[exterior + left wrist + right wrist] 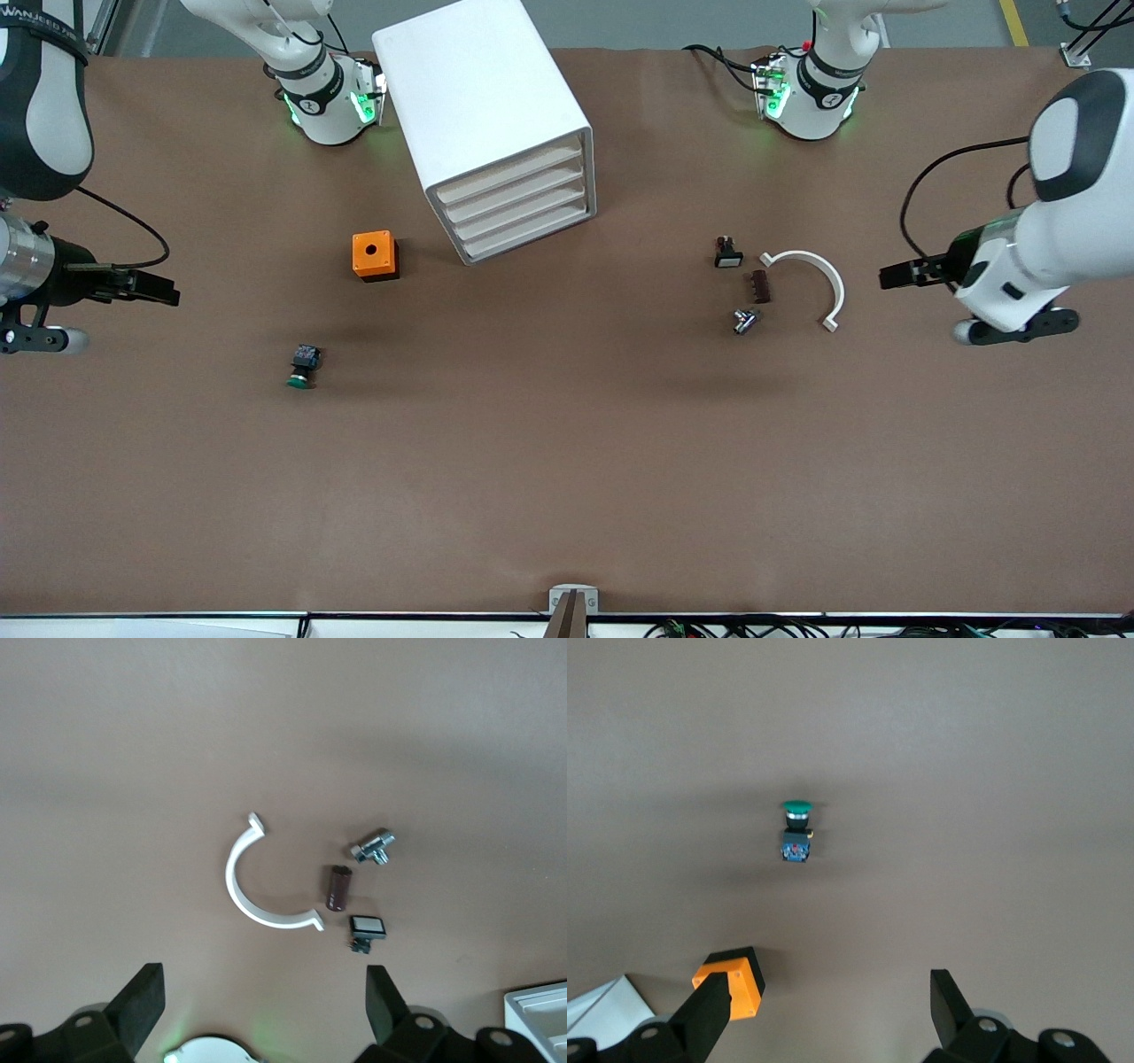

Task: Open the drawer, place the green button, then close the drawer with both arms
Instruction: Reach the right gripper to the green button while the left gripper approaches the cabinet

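The white cabinet (483, 106) stands at the back middle of the table, and all four of its tray drawers (518, 208) are closed. The green-capped button (303, 365) lies on its side, nearer to the front camera than the orange box, toward the right arm's end; it also shows in the right wrist view (796, 831). My right gripper (168, 292) is open and empty over the table's right-arm end (828, 1005). My left gripper (888, 276) is open and empty over the left-arm end (263, 1001).
An orange box with a hole (375, 255) sits beside the cabinet (740, 981). Toward the left arm's end lie a white arc clamp (815, 279), a brown part (759, 286), a metal fitting (746, 321) and a black part with a white face (727, 253).
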Available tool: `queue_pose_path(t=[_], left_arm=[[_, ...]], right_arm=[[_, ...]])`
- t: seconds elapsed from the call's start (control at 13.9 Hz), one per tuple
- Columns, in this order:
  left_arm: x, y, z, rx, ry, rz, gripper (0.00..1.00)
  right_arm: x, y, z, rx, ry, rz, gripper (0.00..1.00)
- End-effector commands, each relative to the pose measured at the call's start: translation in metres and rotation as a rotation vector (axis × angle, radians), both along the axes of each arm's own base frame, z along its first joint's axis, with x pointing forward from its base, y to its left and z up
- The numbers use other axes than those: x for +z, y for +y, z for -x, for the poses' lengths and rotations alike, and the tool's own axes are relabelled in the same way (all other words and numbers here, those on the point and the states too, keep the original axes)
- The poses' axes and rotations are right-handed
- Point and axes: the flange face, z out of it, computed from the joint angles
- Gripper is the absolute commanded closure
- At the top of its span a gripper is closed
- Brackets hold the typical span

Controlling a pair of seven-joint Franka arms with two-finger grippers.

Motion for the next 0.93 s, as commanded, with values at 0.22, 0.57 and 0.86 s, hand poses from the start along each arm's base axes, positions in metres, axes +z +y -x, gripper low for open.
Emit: queue_pose_path(t=[0.22,0.57,0.86], left_arm=[[-0.032,-0.097,-0.015,0.184,0.171,0.024,0.00],[-0.085,-0.203,0.004,0.528,0.349,-0.089,0.00],[-0.134,-0.266,0.019,0.689,0.479,-0.182,0.00]], right_arm=[[-0.092,0.032,0.001,-0.124,-0.074,0.021,0.00],[-0.191,0.039,-0.008,-0.161,-0.096,-0.006,0.00],[-0.224,0.061,-0.001,-0.190,-0.117,0.002,0.00]])
